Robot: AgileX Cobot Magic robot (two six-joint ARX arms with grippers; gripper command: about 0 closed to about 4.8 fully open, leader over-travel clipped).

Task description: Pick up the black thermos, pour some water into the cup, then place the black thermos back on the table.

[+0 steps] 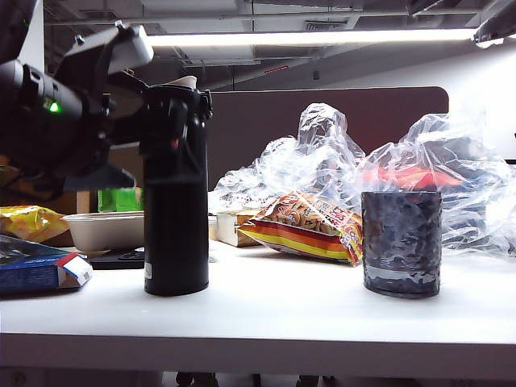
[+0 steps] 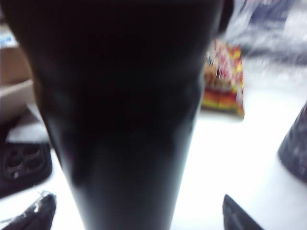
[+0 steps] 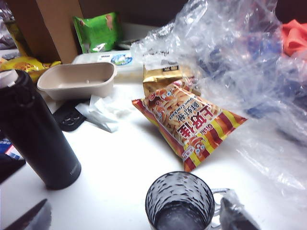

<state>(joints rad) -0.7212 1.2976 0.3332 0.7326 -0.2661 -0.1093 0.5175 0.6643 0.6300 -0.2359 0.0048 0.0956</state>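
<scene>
The black thermos stands upright on the white table, left of centre, with its flip lid up and a pale spout at the top. My left gripper reaches it from the left. In the left wrist view the thermos fills the space between the open left gripper, with a strip of table showing on each side. The cup, dark and dimpled, stands to the right. My right gripper is open above the cup, which sits well below the fingertips.
A striped snack bag lies between thermos and cup, with crumpled clear plastic bags behind. A beige bowl, a blue box, a yellow packet and a black phone crowd the left side.
</scene>
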